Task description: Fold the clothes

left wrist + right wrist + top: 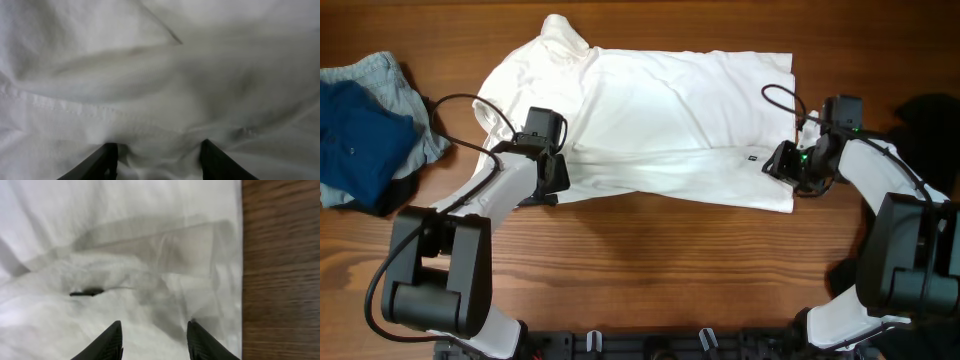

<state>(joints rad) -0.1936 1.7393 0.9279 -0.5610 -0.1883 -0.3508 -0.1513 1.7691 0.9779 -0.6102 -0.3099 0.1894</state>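
The white shirt lies sideways at the middle of the desk, smooth on top and rumpled along its near edge, at what I judge is the first lengthwise fold. My left fingers by the sleeve and right fingers at the hem corner stand apart over cloth; next, both must slide the shirt flat along the table.

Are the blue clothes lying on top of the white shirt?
No, the blue clothes sit in a pile at the left side of the table, apart from the white shirt.
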